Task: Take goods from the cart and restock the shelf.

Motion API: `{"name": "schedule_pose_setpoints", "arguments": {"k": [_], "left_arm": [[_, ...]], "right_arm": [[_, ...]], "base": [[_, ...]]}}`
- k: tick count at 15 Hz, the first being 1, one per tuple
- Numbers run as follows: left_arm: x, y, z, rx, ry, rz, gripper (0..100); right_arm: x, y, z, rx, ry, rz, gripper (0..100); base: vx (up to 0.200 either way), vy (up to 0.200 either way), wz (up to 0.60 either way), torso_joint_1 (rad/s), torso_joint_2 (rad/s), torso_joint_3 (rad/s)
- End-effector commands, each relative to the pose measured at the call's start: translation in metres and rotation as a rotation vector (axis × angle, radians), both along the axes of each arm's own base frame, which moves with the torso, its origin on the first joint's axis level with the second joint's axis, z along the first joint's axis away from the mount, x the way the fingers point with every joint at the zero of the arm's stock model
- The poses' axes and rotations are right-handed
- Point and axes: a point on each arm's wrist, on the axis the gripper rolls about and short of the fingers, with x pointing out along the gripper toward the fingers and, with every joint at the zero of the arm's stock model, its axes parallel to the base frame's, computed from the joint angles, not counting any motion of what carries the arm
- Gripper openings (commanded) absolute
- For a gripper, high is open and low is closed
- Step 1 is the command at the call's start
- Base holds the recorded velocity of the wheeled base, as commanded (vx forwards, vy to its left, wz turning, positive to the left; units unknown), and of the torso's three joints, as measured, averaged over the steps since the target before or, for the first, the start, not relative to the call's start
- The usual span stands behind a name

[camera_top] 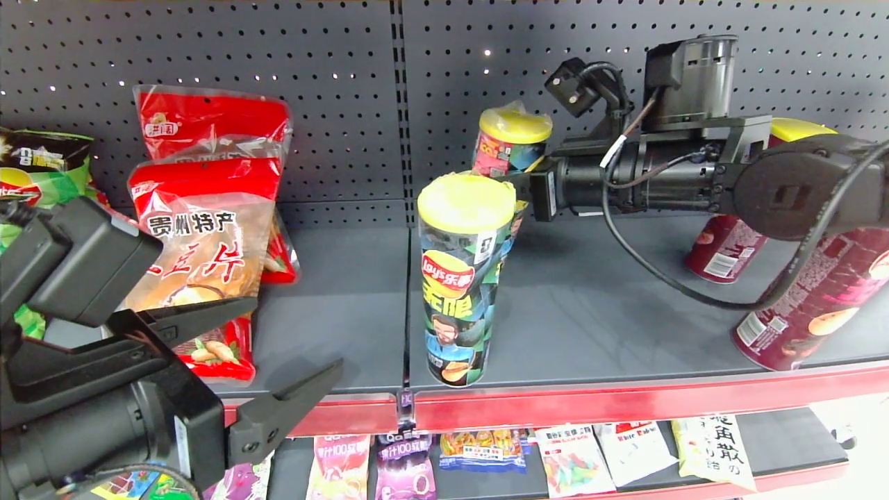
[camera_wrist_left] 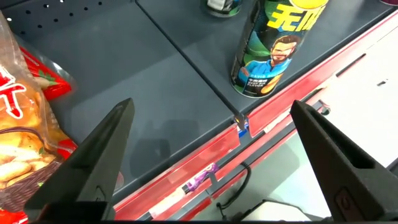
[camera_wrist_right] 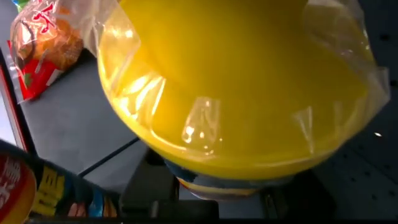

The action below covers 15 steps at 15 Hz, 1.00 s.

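Right gripper [camera_top: 524, 189]: fingers clamped on the yellow-lidded rear chip can [camera_top: 510, 139], which is toward the back of the shelf [camera_top: 611, 305], just behind the front chip can [camera_top: 462, 278]. Left gripper [camera_top: 297, 333]: hovers off the shelf's front edge near the red snack bags [camera_top: 208, 229], fingers spread wide and holding nothing.

Left gripper [camera_top: 297, 333] low, jaws spread wide, right arm [camera_top: 653, 173] apparently level, outstretched.

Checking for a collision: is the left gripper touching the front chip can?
Apart. The left wrist view shows bare shelf between the open left gripper and the front chip can.
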Motion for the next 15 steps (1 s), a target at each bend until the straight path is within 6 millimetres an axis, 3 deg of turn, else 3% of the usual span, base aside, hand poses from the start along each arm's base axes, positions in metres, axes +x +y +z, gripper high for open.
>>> {"name": "schedule_pose_setpoints", "arguments": {"k": [1, 4, 11, 12, 15], "left_arm": [[0.001, 0.0, -0.001, 0.003, 0.004, 0.004, 100], [0.002, 0.001, -0.002, 0.005, 0.006, 0.014, 100], [0.004, 0.0, -0.005, 0.015, 0.02, 0.009, 100], [0.004, -0.001, -0.006, 0.016, 0.023, 0.01, 100], [0.007, 0.001, -0.007, 0.019, 0.026, 0.03, 100]], "right_arm": [[0.008, 0.009, -0.005, -0.002, 0.003, 0.01, 0], [0.02, 0.016, -0.005, 0.006, -0.011, 0.011, 0], [0.018, 0.02, -0.013, -0.014, 0.023, 0.022, 0], [0.018, 0.021, -0.012, -0.014, 0.023, 0.023, 100], [0.014, 0.02, -0.014, -0.019, 0.032, 0.017, 100]], "base": [[0.0, 0.0, 0.0, 0.0, 0.0, 0.0], [0.0, 0.0, 0.0, 0.0, 0.0, 0.0], [0.0, 0.0, 0.0, 0.0, 0.0, 0.0], [0.0, 0.0, 0.0, 0.0, 0.0, 0.0], [0.0, 0.0, 0.0, 0.0, 0.0, 0.0]]}}
